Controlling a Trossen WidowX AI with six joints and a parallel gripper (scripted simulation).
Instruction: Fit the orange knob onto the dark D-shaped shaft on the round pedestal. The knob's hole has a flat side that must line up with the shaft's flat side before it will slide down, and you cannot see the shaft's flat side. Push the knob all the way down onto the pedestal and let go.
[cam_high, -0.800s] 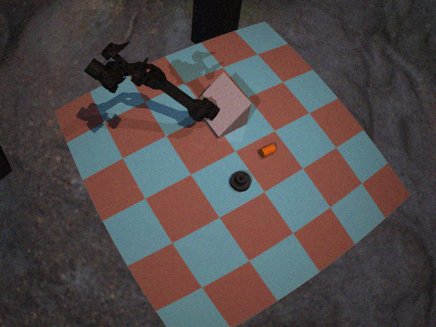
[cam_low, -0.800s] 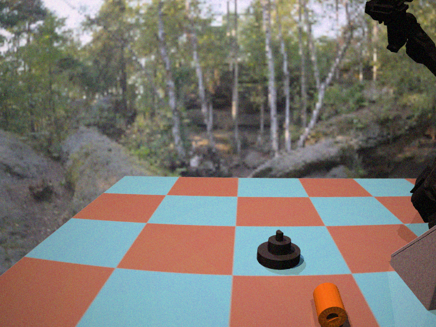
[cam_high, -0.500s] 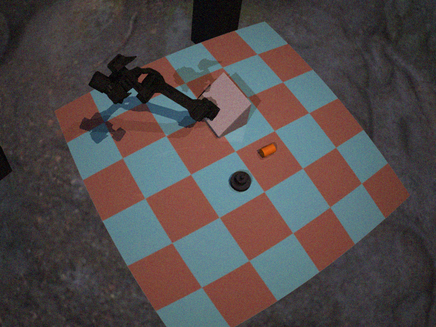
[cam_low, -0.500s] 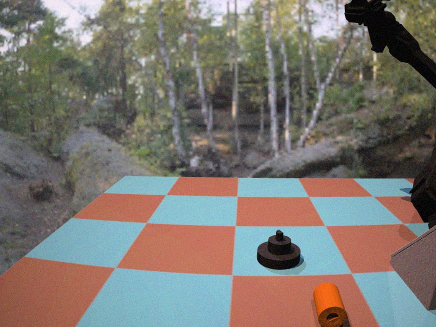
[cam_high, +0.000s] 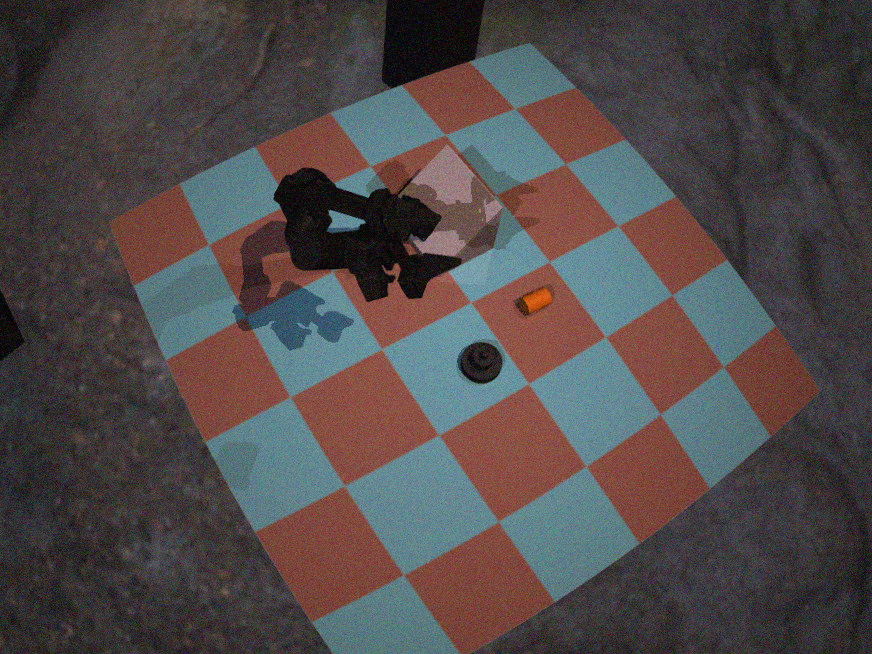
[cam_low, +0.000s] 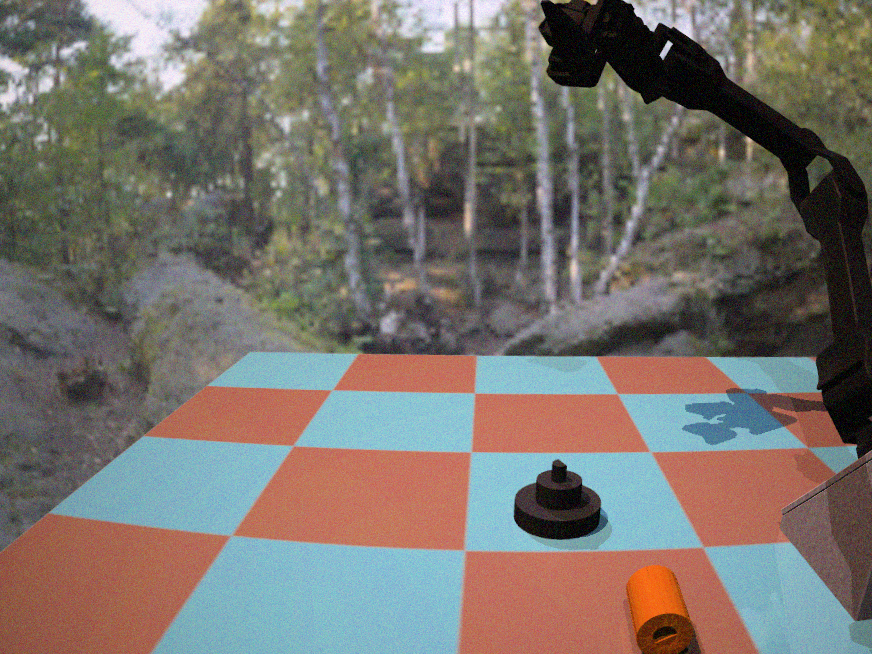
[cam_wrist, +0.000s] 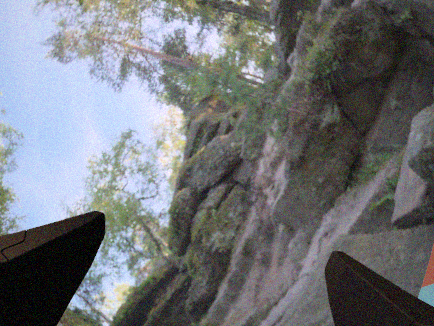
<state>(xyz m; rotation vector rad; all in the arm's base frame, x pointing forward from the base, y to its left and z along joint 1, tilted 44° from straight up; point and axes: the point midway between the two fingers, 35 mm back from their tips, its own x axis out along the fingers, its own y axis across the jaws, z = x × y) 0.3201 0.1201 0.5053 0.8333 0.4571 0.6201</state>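
Observation:
The orange knob (cam_high: 535, 300) (cam_low: 655, 594) lies on its side on a red-brown square, with its slotted hole end toward the exterior camera. The dark round pedestal (cam_high: 469, 373) (cam_low: 538, 521) stands upright on a neighbouring blue square. Its short shaft (cam_low: 559, 470) is bare; the flat side cannot be made out. My gripper (cam_wrist: 218, 247) is open and empty, its two dark fingers wide apart. It is high above the table, well away from knob and pedestal, and tilted so that the wrist view shows mostly sky, trees and rock. Neither knob nor pedestal shows in the wrist view.
A pale pinkish block (cam_high: 448, 168) (cam_low: 831, 524) sits tilted-looking beside the arm's base, on the knob's side. Dark upright posts (cam_high: 431, 38) stand beyond the table's back edge and at the far left in the top view. The checkered table (cam_high: 493, 464) (cam_low: 352, 485) carries the arm's shadows.

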